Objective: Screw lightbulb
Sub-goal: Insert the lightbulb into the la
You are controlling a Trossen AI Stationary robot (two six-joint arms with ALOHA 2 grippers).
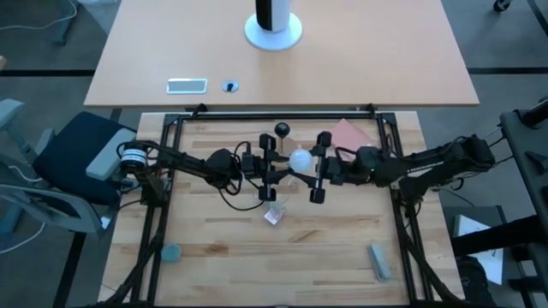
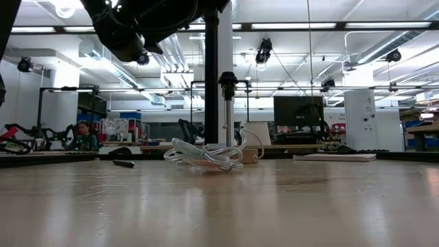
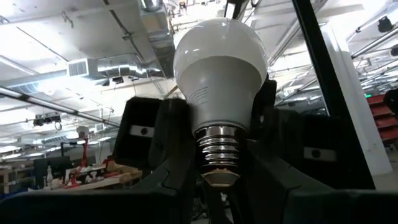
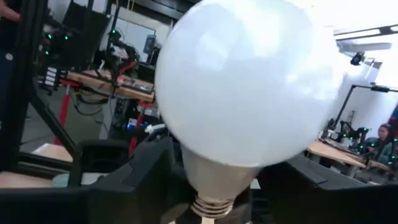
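Note:
The white lightbulb hangs above the middle of the table between my two grippers. My left gripper comes from the table's left and is shut on it. In the left wrist view the silvery screw base faces the camera. My right gripper comes from the right and is open, one finger on each side of the globe, apart from it. The black socket stands upright on its stem just beyond the grippers, toward the far edge. My left gripper pinches the lightbulb low on its body, at the neck just above the screw base, between its two fingers. The fingers come from the table's left, slanting upward. The bulb is lifted clear of the table, its globe pointing away toward the right arm.
A small clear packet lies on the table just nearer than the grippers. A pink sheet lies at the far right, a blue piece near left, a grey piece near right. The black frame borders the work area.

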